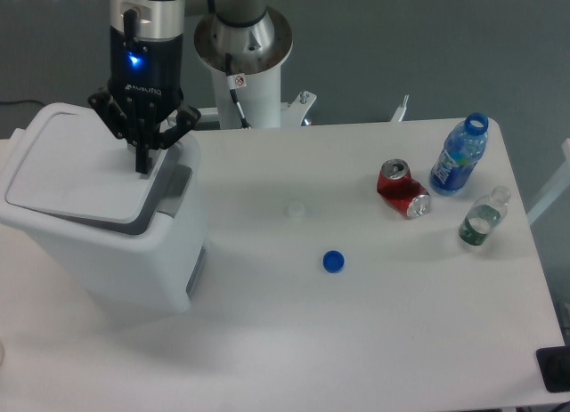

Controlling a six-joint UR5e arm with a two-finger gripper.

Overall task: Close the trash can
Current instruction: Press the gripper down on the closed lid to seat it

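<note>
The trash can stands at the table's left end, a big white boxy bin. Its flat lid lies nearly down, with a thin dark gap along the right edge above the grey latch tab. The gripper points down at the lid's right edge, its fingers together. Further right lie a blue cap, a crushed red can, an uncapped blue bottle and a small clear bottle; their contents cannot be told.
</note>
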